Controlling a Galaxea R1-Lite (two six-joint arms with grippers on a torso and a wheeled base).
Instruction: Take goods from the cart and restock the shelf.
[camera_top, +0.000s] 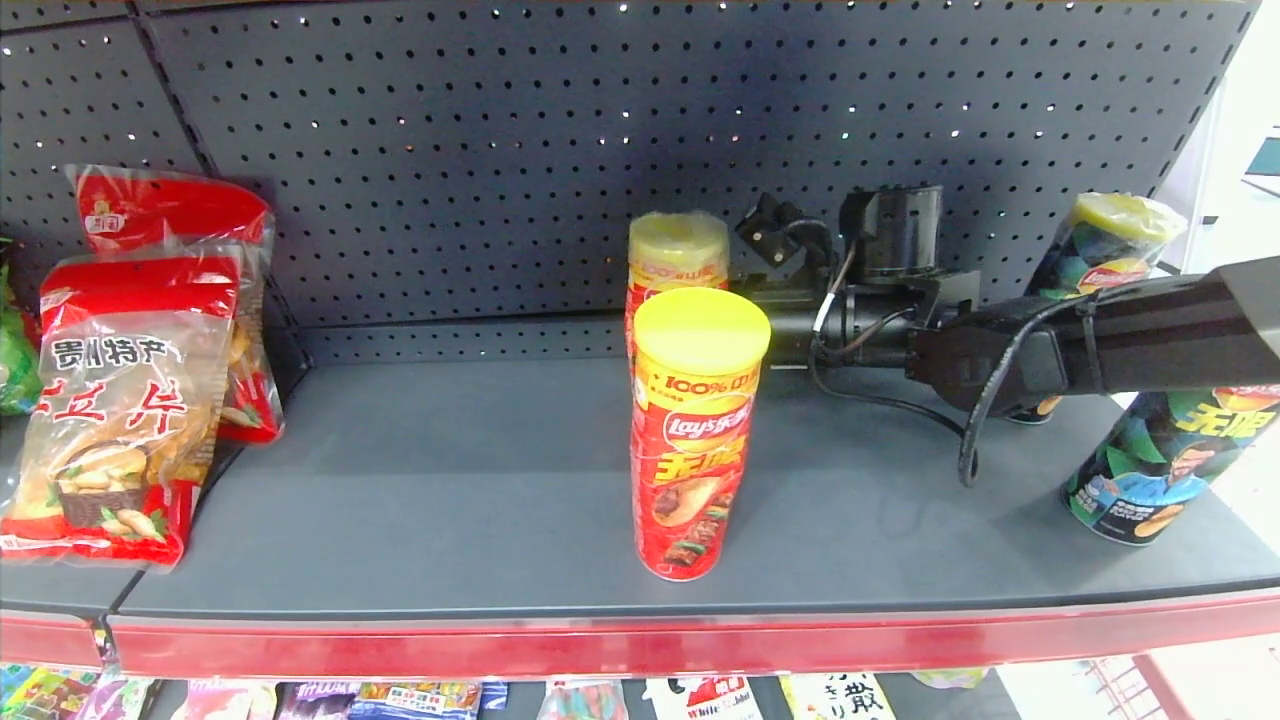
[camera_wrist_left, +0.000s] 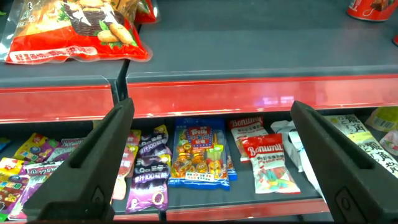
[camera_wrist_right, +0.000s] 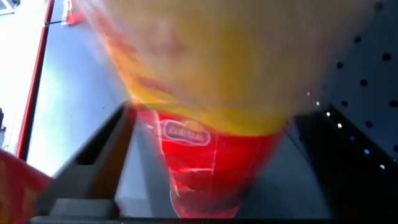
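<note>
Two red chip cans with yellow lids stand mid-shelf, one behind the other: the front can (camera_top: 692, 440) and the rear can (camera_top: 678, 252). My right arm (camera_top: 1010, 350) comes in from the right at the rear can's level. In the right wrist view the right gripper (camera_wrist_right: 214, 118) has a finger on each side of the rear red can (camera_wrist_right: 211, 155) and is open. My left gripper (camera_wrist_left: 211, 106) hangs open and holds nothing, below the red shelf edge (camera_wrist_left: 249, 93), facing the lower shelf of candy packs (camera_wrist_left: 199, 155).
Red peanut bags (camera_top: 110, 430) lean at the shelf's left end. Two green chip cans (camera_top: 1140, 470) (camera_top: 1100, 240) stand at the right end. The grey shelf board (camera_top: 450, 480) lies bare between bags and red cans. A pegboard wall (camera_top: 500, 150) closes the back.
</note>
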